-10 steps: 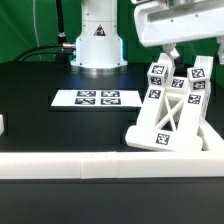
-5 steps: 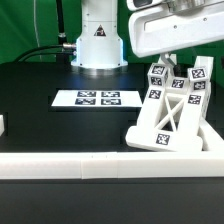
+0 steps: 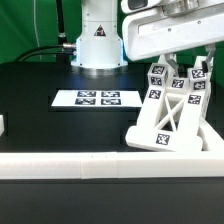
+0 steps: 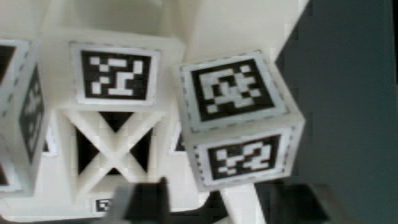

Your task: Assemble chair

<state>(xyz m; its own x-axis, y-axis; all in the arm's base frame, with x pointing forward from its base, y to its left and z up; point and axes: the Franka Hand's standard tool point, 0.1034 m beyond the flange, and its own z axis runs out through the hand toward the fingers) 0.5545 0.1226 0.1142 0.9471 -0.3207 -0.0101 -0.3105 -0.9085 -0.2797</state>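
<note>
The partly built white chair [image 3: 168, 118] stands at the exterior view's right, a cross-braced side facing the camera and tagged posts rising behind it. My gripper [image 3: 183, 62] hangs right over its upper posts. In the wrist view the cross-braced side [image 4: 118, 140] and a tagged post [image 4: 240, 115] fill the picture. The two dark fingers [image 4: 151, 205] of the gripper [image 4: 222, 205] are still closing above that post, with nothing between them. The fingertips themselves show at the picture's bottom edge.
The marker board [image 3: 96, 98] lies flat in the middle of the black table. A long low white border rail [image 3: 90, 166] runs along the front. The arm's white base [image 3: 98, 42] stands at the back. A small white piece [image 3: 2, 125] shows at the exterior view's left edge.
The gripper has shifted toward the exterior view's left and sunk slightly over the chair's posts. Its jaws have closed partway from wide open and are still closing.
</note>
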